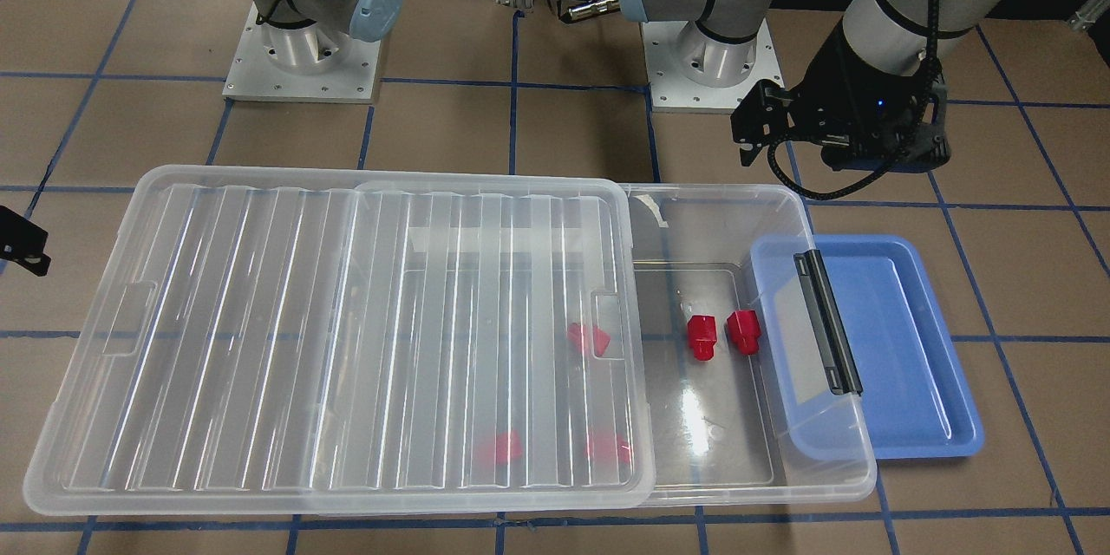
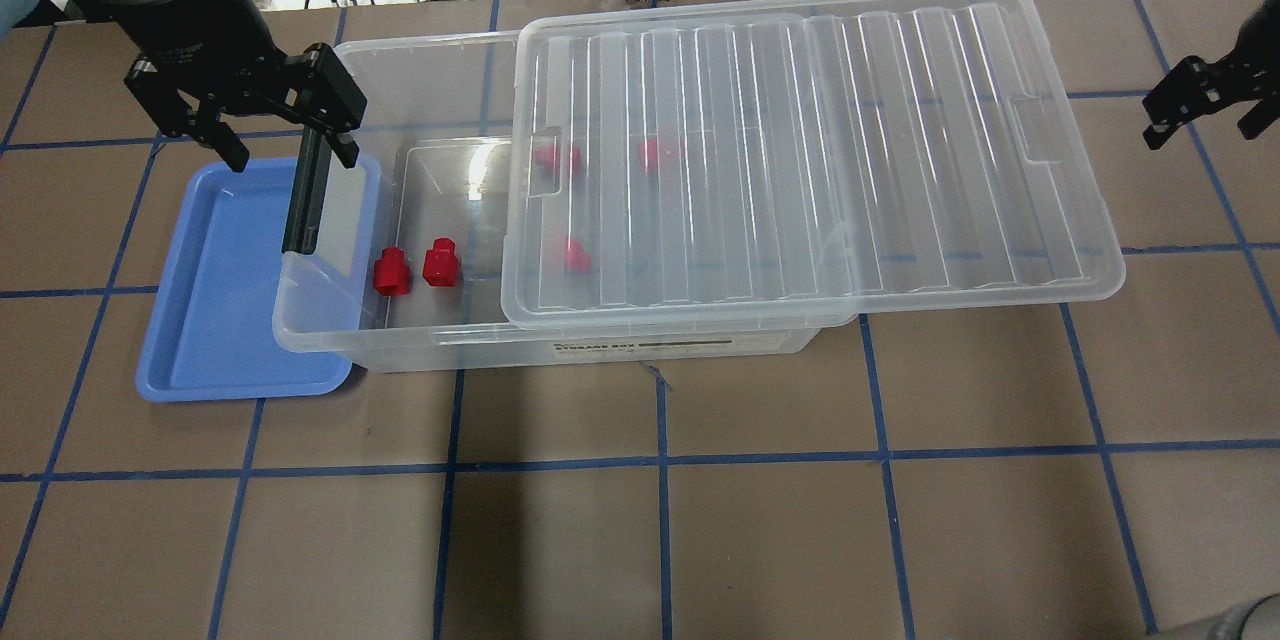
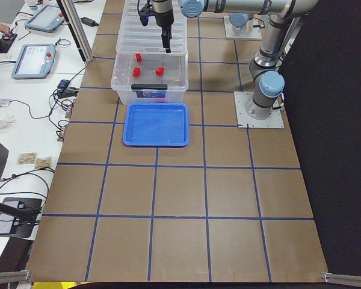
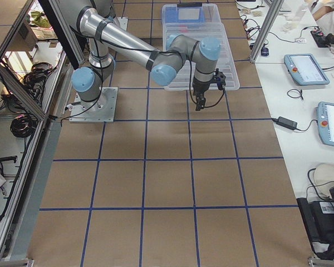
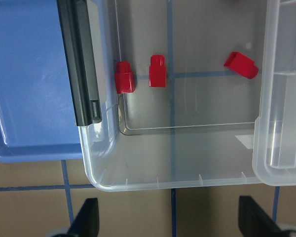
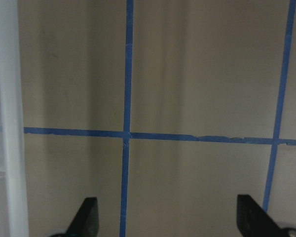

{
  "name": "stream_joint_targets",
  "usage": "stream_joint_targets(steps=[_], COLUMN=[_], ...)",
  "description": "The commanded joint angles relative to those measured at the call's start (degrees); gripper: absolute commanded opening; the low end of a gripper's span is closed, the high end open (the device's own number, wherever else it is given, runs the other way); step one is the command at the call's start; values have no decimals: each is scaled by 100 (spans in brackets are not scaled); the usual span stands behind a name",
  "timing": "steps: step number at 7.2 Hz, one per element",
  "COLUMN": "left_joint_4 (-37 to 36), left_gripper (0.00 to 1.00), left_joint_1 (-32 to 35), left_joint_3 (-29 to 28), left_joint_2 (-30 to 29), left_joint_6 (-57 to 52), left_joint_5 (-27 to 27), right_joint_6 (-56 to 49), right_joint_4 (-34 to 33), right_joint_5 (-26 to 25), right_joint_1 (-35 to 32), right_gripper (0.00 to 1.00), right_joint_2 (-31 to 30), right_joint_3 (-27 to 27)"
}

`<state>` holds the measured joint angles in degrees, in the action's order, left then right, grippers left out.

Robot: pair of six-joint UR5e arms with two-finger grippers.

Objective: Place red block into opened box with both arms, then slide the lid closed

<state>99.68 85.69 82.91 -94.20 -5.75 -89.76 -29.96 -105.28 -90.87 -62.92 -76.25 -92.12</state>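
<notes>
The clear box [image 2: 420, 345] lies across the table with a black bar [image 2: 305, 195] on its left short rim. The ridged lid [image 2: 800, 140] rests on top, slid to the right, so the left end of the box is uncovered. Several red blocks lie inside. Two [image 2: 392, 272] [image 2: 440, 262] sit in the uncovered end, and others [image 2: 572, 255] show through the lid. My left gripper [image 2: 285, 145] hangs open and empty above the box's barred rim. My right gripper [image 2: 1205, 115] is open and empty over bare table, just past the lid's right end.
A blue tray [image 2: 220, 290] holding nothing is tucked partly under the box's left end. Both arm bases [image 1: 299, 61] [image 1: 711, 61] are bolted to the table behind the box. Cables and tablets [image 3: 33, 60] lie on the white bench beyond the table.
</notes>
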Motion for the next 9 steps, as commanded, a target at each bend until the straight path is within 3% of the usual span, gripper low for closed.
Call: stream_joint_targets(steps=[1, 6, 9], left_joint_4=[-10, -125, -125], left_gripper=[100, 100, 100], left_joint_1=[1, -8, 1], left_joint_3=[-3, 6, -21], left_joint_2=[24, 24, 33], left_joint_6=[4, -14, 4], left_joint_5=[2, -24, 11], right_joint_6=[594, 1061, 1938], right_joint_4=[-387, -388, -457], right_joint_5=[201, 517, 518], right_joint_1=[-350, -1133, -1809], right_gripper=[100, 100, 100], right_joint_2=[14, 5, -4], right_joint_3=[-350, -377, -377])
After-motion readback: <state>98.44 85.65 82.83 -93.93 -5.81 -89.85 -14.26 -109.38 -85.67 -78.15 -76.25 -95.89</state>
